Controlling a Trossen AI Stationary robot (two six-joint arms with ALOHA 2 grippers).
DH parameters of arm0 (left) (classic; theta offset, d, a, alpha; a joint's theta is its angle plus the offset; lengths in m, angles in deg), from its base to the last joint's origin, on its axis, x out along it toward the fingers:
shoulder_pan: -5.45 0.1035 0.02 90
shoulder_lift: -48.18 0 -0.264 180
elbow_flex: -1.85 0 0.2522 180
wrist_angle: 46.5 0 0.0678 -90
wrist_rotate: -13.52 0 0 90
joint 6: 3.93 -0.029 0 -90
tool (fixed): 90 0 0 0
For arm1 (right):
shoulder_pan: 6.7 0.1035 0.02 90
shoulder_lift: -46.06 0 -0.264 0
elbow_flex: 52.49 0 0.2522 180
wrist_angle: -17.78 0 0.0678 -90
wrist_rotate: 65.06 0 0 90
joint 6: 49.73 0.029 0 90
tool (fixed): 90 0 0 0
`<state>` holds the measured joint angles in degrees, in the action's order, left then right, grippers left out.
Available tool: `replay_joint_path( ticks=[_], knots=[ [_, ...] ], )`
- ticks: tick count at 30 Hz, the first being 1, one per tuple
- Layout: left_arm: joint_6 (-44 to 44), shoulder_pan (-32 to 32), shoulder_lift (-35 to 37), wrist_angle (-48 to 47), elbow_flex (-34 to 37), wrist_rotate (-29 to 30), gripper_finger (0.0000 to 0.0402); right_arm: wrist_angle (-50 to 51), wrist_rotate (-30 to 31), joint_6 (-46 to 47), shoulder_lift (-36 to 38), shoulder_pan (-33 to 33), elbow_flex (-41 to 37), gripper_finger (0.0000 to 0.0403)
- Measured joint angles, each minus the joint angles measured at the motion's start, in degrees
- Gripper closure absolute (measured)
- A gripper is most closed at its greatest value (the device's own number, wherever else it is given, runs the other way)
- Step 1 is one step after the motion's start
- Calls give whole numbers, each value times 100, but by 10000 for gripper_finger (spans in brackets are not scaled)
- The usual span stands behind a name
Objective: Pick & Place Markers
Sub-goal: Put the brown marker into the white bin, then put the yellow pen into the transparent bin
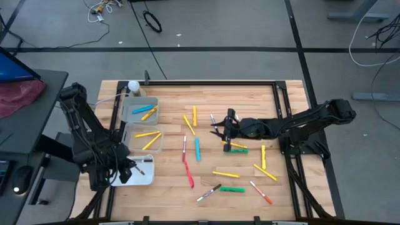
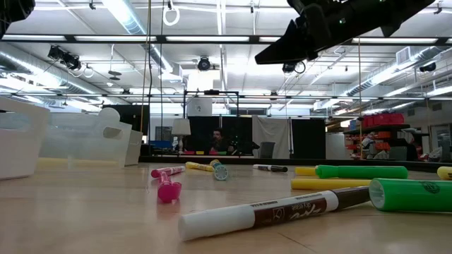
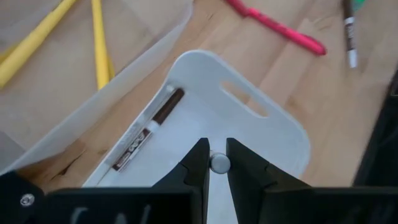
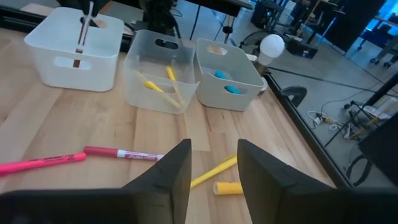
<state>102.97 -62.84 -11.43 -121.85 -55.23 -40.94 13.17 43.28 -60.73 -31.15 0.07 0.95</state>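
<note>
Low view, nearest the lens: white marker with a brown band (image 2: 275, 212) lying flat on the wooden table (image 2: 85, 219); a green marker (image 2: 413, 194) is cut off at the right edge.

Left gripper (image 3: 217, 147), lower left of the high view: fingers nearly together, pinching a held marker (image 3: 219, 163) seen end-on, so only its pale round tip shows. It hangs over the white bin (image 3: 273, 134), where 1 brown marker (image 3: 149, 127) lies.

Clear bin (image 1: 157, 140), just above in the frame: 2 yellow markers (image 1: 147, 134). Grey bin (image 1: 128, 109), above that: 1 blue marker (image 1: 145, 110), plus perhaps one yellow; hard to make out.

Loose on the table centre to right: roughly 14 markers, count uncertain.

Right gripper (image 4: 213, 155), centre of the high view: fingers apart, nothing between them, above the table. The arm hides part of a green marker.
</note>
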Motion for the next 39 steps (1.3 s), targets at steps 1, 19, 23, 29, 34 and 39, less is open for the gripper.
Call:
replay_joint_path(
  ticks=[1, 19, 23, 29, 34, 39],
  knots=[
    [49, -16, 0, 40, 75, 11, 356, -2, 1, 5, 0, -27, 0, 273],
    [667, -44, 0, 179, 261, -690, 271, -7, -1, 150, 0, -75, 0, 273],
    [641, 28, 0, 182, 261, -523, 259, -7, 8, 150, 0, -75, -2, 273],
    [-282, 565, 0, 258, 261, 1134, 264, -6, 12, 150, 0, -79, -2, 273],
    [-2604, 1357, 0, 1190, 261, 3042, 274, 2, 12, 448, -2, -79, -2, 273],
    [-5044, 2378, 0, 2586, 261, 1987, 288, 101, 10, 1083, -26, -79, -9, 273]
  ],
)
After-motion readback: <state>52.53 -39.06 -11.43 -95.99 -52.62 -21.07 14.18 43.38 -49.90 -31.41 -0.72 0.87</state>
